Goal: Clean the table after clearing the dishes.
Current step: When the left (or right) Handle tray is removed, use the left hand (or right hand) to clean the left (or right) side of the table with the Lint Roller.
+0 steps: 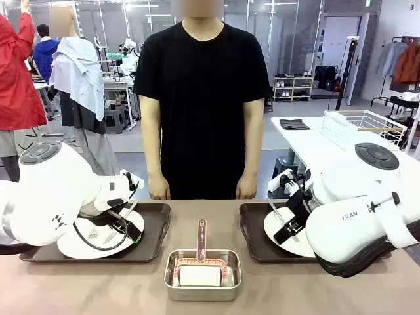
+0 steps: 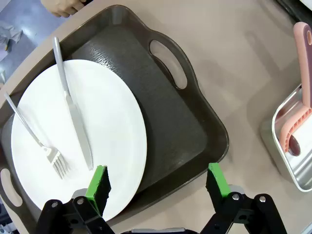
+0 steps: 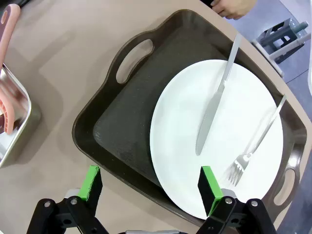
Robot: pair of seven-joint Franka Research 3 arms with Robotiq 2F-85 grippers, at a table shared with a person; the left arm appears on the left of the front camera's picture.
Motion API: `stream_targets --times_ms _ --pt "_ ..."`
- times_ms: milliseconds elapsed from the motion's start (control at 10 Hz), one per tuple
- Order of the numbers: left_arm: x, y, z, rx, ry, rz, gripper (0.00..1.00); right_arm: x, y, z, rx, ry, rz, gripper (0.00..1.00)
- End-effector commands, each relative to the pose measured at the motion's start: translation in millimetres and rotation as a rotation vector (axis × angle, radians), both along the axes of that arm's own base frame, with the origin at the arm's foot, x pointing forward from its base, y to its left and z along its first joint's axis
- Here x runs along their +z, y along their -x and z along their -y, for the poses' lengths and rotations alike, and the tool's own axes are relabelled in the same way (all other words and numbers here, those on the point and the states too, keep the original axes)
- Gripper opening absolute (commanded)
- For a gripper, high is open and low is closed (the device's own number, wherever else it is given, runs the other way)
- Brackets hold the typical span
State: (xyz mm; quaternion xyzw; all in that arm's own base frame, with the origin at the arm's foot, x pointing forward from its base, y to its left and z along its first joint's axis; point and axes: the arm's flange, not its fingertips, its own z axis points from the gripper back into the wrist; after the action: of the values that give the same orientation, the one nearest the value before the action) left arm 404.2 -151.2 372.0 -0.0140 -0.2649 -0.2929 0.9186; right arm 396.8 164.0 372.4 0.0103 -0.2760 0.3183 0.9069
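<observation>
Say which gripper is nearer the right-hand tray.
Right. The right gripper is over the right tray; the left gripper is over the left tray, across the pan.

From my right wrist camera, my right gripper (image 3: 150, 184) has its jaws spread wide above the near rim of a dark brown handled tray (image 3: 126, 122) on the beige table (image 3: 58, 63). A white plate (image 3: 180, 126) lies toward the tray's 3 o'clock end and carries a knife (image 3: 214, 105), with a fork (image 3: 256, 144) at the knife's 3 o'clock. A steel pan (image 3: 17, 122) holding a pink roller (image 3: 6, 34) sits at 9 o'clock. A person's hand (image 3: 234, 7) shows at 1 o'clock.
</observation>
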Motion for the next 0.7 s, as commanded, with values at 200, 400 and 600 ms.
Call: stream_targets --times_ms 200,400,600 --pt "0.0 0.1 0.2 0.000 0.000 0.000 1.00 0.0 0.0 0.0 0.000 0.000 0.000 1.00" --pt "0.0 0.1 0.2 0.000 0.000 0.000 1.00 0.0 0.0 0.0 0.000 0.000 0.000 1.00" --pt "0.0 0.1 0.2 0.000 0.000 0.000 1.00 0.0 0.0 0.0 0.000 0.000 0.000 1.00"
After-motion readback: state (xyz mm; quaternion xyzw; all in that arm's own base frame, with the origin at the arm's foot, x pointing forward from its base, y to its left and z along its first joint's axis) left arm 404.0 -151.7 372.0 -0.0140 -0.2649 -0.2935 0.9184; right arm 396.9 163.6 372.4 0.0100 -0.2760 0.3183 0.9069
